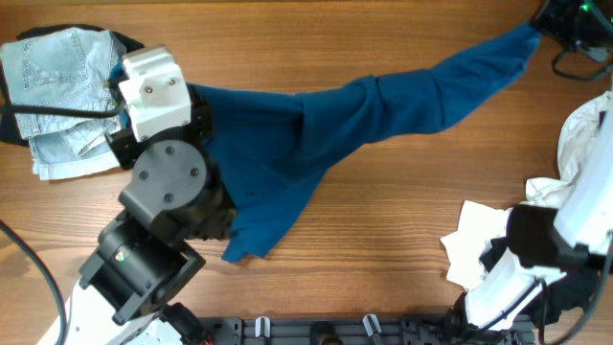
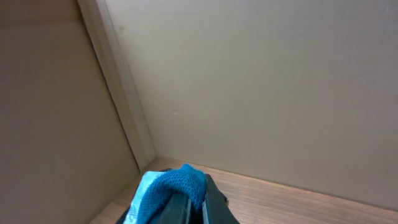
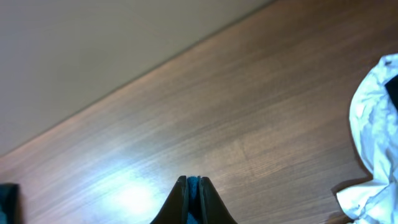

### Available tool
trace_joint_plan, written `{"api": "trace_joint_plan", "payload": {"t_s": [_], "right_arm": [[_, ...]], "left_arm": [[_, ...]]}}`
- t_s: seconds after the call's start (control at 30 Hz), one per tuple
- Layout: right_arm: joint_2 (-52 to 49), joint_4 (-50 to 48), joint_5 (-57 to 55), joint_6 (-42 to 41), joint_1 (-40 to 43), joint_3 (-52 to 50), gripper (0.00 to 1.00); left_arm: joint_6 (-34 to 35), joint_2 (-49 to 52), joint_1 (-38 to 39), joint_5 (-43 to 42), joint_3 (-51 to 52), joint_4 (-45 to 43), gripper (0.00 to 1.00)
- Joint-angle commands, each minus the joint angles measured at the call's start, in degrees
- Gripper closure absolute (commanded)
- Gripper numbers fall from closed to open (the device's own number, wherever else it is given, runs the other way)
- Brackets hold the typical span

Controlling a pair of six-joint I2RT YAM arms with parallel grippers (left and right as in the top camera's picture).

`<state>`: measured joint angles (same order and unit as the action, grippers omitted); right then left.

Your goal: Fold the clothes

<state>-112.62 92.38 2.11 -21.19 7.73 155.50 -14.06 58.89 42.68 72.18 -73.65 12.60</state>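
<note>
Overhead, the dark blue shirt [image 1: 364, 110] is stretching across the wooden table [image 1: 402, 240], from under the left arm [image 1: 168, 182] to the far right corner. The left gripper [image 2: 191, 196] is pinching a bunched blue fold of it tight, and the right gripper [image 3: 193, 186] is clamping a thin blue edge. Pale denim [image 1: 57, 86] is lying beside the left arm, and white pieces [image 1: 584, 134] are lying at the right.

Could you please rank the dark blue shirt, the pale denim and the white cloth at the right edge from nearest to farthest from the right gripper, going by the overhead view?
1. dark blue shirt: its far tip is pinched in the right gripper, at the top right corner.
2. white cloth: at the right edge, just below that gripper.
3. pale denim: far left, at the opposite side.
</note>
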Motion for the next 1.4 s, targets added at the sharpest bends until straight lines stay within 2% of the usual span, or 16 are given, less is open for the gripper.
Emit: {"api": "trace_joint_plan", "payload": {"t_s": [0.0, 0.5, 0.53, 0.57, 0.63, 0.67, 0.8, 0.83, 0.87, 0.9, 0.97, 1.0, 1.07, 1.17, 1.23, 1.37], "right_arm": [[-4.0, -0.3, -0.8, 0.2, 0.5, 0.7, 0.96], [-10.9, -0.3, -0.8, 0.2, 4.1, -0.7, 0.93], [-10.9, -0.3, -0.8, 0.2, 4.5, -1.1, 0.85], [-10.9, -0.3, -0.8, 0.2, 4.9, -1.4, 0.65], [-10.9, -0.2, -0.7, 0.2, 6.1, -2.3, 0.53], [-10.9, -0.2, -0.5, 0.2, 6.6, -2.3, 0.32], [-10.9, -0.2, 2.0, 1.3, 7.6, -2.4, 0.39], [-11.0, -0.2, 4.6, 2.8, 7.6, -2.4, 0.35], [-11.0, -0.2, 7.4, 4.3, 7.4, -2.4, 0.10], [-10.9, -0.2, 11.5, 5.9, 6.9, -2.6, 0.05], [-10.9, -0.2, 15.2, 7.7, 4.7, -2.6, 0.07], [-10.9, -0.2, 15.1, 9.6, 1.1, -2.6, 0.23], [-10.9, -0.2, 14.9, 10.7, -1.2, -3.0, 0.29], [-10.9, -0.3, 14.3, 10.6, -4.2, -3.2, 0.14], [-10.9, -0.2, 14.1, 10.6, -4.3, -3.2, 0.27], [-10.9, -0.2, 13.8, 10.5, -4.1, -3.2, 0.27]], "left_arm": [[3.0, 0.3, 0.2, 1.6, -0.5, -0.5, 0.96], [7.3, 0.5, 1.4, -0.8, -0.5, 3.4, 0.96], [7.3, 0.6, 1.4, -0.8, -0.5, 3.4, 0.96], [7.3, 0.6, 1.4, -0.8, -0.5, 3.4, 0.96], [7.4, 0.7, 1.4, -0.8, -0.5, 3.4, 0.96], [7.4, 0.7, 1.4, -0.8, -0.5, 3.4, 0.96], [7.5, 0.8, 1.4, -0.8, -0.5, 3.4, 0.96], [7.6, 0.9, 1.4, -0.8, -0.5, 3.4, 0.96], [7.6, 0.9, 1.4, -0.9, -0.5, 3.4, 0.96], [7.7, 1.1, 1.4, -1.4, -0.5, 3.4, 0.96], [8.4, 1.3, 1.4, -2.3, -0.5, 3.4, 0.96], [8.8, 1.7, 1.4, -3.0, -0.5, 3.4, 0.96], [8.8, 2.1, 1.4, -3.4, -0.5, 3.5, 0.96], [11.3, 3.9, 1.4, -11.3, -0.5, 3.6, 0.96], [15.5, 6.8, 1.4, -19.5, -0.5, 3.5, 0.96], [21.2, 15.5, 1.4, -30.7, -0.5, 4.2, 0.96]]}}
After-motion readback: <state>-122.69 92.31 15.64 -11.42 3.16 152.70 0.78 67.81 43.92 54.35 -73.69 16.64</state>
